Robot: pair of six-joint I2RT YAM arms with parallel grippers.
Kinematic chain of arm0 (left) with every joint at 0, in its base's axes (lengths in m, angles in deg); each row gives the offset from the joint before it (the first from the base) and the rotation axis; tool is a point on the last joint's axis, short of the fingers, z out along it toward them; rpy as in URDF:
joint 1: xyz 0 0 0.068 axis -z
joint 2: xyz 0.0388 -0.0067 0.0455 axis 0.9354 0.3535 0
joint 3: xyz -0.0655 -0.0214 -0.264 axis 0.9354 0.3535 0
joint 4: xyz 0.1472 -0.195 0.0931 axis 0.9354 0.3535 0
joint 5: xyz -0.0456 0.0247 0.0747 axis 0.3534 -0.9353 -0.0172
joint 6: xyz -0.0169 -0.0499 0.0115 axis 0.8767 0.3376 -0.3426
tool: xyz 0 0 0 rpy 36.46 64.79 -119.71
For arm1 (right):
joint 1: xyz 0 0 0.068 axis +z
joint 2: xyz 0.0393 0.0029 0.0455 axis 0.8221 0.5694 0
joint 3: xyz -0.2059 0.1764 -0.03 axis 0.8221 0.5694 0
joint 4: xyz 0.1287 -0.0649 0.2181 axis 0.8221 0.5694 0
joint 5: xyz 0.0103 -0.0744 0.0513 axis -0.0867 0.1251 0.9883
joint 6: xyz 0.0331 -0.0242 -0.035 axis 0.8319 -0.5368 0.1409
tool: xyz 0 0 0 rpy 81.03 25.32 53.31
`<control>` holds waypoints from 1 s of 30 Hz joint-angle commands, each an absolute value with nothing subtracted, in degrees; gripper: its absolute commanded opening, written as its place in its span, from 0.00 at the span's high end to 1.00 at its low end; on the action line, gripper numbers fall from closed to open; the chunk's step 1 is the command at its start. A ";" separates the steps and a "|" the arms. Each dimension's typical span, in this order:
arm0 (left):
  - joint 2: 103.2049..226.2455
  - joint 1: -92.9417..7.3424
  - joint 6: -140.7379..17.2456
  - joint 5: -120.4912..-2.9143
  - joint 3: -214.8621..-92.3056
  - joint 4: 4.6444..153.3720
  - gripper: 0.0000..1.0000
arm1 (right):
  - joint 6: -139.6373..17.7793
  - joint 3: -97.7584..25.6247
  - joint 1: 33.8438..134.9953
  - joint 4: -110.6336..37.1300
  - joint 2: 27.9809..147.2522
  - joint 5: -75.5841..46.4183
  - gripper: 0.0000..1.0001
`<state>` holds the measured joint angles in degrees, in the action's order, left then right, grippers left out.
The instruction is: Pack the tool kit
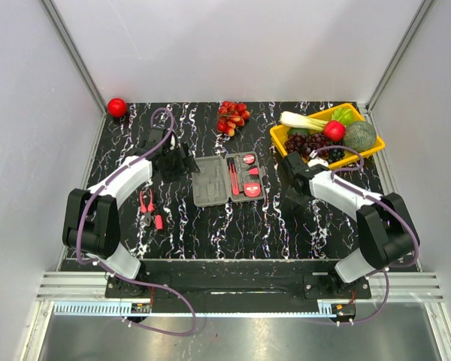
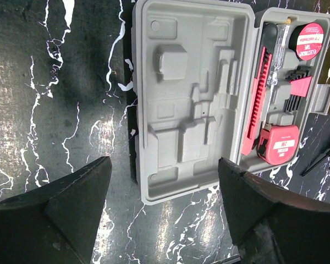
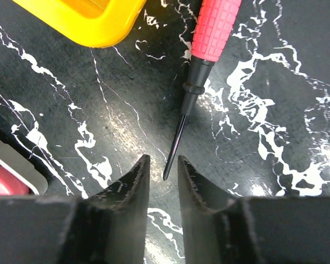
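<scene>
Right jaws astride screwdriver (image 3: 193, 85) tip

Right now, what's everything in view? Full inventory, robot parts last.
table: 1, black, white marbling
tool case: 1, grey, open at centre
tape measure: 1, red, case's right half
tape roll: 1, black, red label, same half
knife: 1, red, same half
pliers: 1, red-handled, table left of case
small red item: 1, beside pliers, unidentifiable
yellow tray: 1, back right, holding produce
screwdriver: 1, red handle, table by yellow tray
red ball: 1, back left corner
red fruit bunch: 1, behind case
left fingers: 2, black, wide open, near case
right fingers: 2, black, narrowly apart, screwdriver tip at their gap
</scene>
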<state>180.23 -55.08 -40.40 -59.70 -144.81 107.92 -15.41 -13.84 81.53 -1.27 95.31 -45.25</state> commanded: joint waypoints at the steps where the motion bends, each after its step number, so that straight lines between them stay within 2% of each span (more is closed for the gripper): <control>1: 178.88 -55.41 -39.93 -58.45 -146.10 105.55 0.18 | -13.25 -17.03 80.44 4.22 92.58 -49.91 0.62; 7: 179.06 -55.41 -40.02 -58.19 -146.19 105.63 0.18 | -12.90 -17.47 75.86 3.79 97.85 -48.94 0.46; 15: 179.05 -55.50 -40.10 -58.71 -146.28 106.07 0.18 | -13.16 -18.70 73.31 0.01 104.17 -48.59 0.48; 20: 178.79 -55.41 -40.37 -59.24 -146.54 106.42 0.18 | -13.34 -19.58 72.87 0.88 106.20 -49.38 0.62; 26: 178.88 -55.41 -40.45 -59.15 -147.15 107.30 0.18 | -12.73 -19.23 72.78 1.67 105.76 -50.00 0.73; 30: 177.04 -55.41 -41.33 -60.38 -147.60 108.53 0.19 | -11.41 -19.14 72.78 2.82 105.15 -49.38 0.88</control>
